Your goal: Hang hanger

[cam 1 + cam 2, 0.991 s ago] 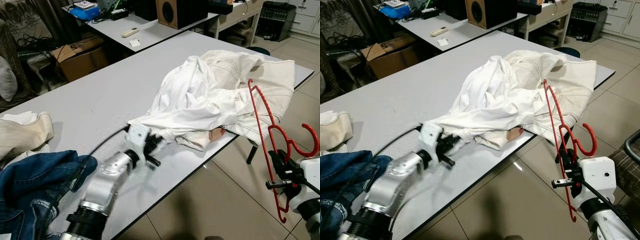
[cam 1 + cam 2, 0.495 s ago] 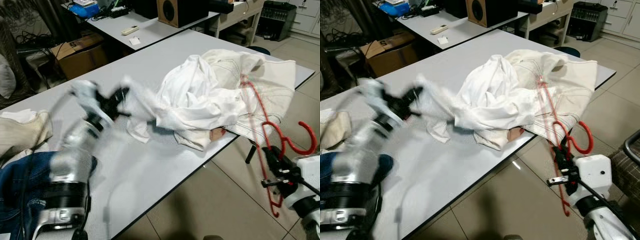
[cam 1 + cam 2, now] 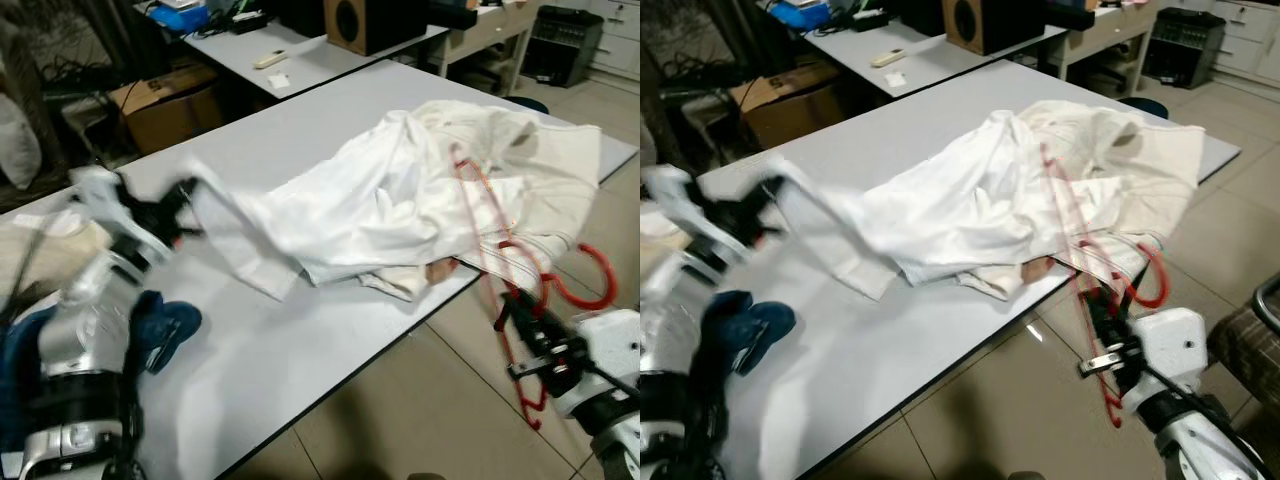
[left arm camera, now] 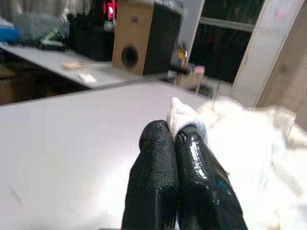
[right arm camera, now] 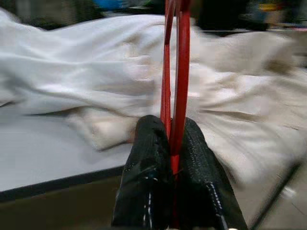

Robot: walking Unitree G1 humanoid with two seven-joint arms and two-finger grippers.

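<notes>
The red hanger [image 3: 500, 250] stands roughly upright off the table's near-right edge, clamped low on its frame by the right gripper [image 3: 527, 335]. In the right wrist view its two thin red bars [image 5: 175, 72] run straight up from between the black fingers [image 5: 146, 177], which are closed tight on them. The hook curls out to the gripper's right side, over the tiled floor [image 3: 400, 420]. The upper part of the frame leans in over the cloth ahead of the gripper and is blurred there.

Directly beyond the right gripper lies a heap of white garments [image 3: 420, 190], spread across the grey table [image 3: 280, 350] and hanging slightly over its near edge. From the heap a white shirt [image 3: 270, 215] is drawn out in a long band toward the left gripper [image 3: 178, 205], raised above the table well to the left. In the left wrist view the left fingers [image 4: 158, 182] are pressed together, with a small wad of white cloth [image 4: 184, 117] pinched at their tips.

Below the left arm, at the table's near-left corner, lies blue denim [image 3: 160, 325]. Behind the left gripper are a cardboard box [image 3: 165, 105] and a second table [image 3: 300, 50] bearing a brown speaker [image 3: 375, 20].
</notes>
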